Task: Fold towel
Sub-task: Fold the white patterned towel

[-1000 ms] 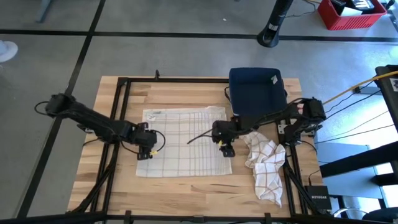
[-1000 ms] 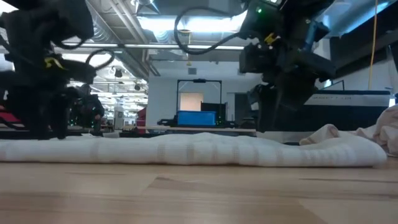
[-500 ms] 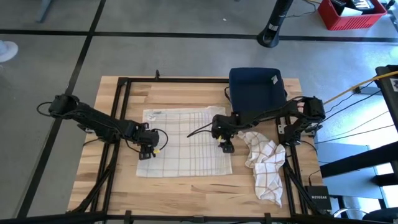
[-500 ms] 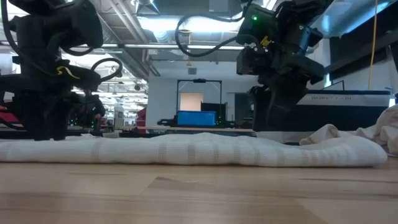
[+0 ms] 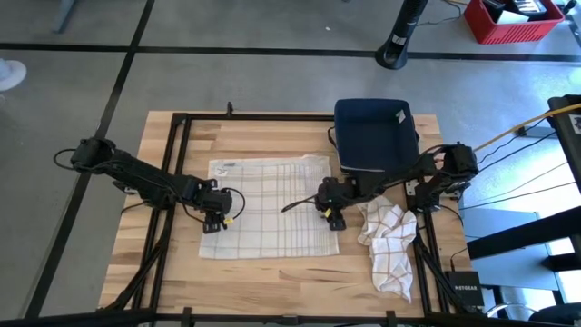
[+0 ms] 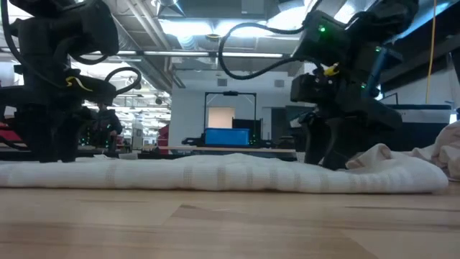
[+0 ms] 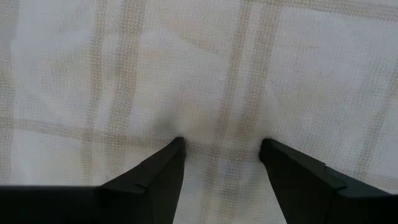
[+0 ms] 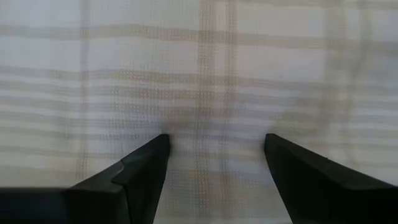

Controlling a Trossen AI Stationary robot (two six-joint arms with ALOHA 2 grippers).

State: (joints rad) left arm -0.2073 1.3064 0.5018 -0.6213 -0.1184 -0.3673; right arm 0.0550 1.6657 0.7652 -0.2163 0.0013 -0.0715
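Since the earlier frame, the right gripper [image 5: 333, 214] has slid toward the towel's [image 5: 268, 204] right edge, mid-frame. The left gripper [image 5: 214, 221] waits at its left edge. Both press spread, released fingers [image 7: 163, 168] into flat cloth, probably to pinch opposite sides.

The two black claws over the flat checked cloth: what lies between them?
In the high view, only bare checked cloth lies between the left gripper and the right gripper, plus a thin dark cable beside the right one.
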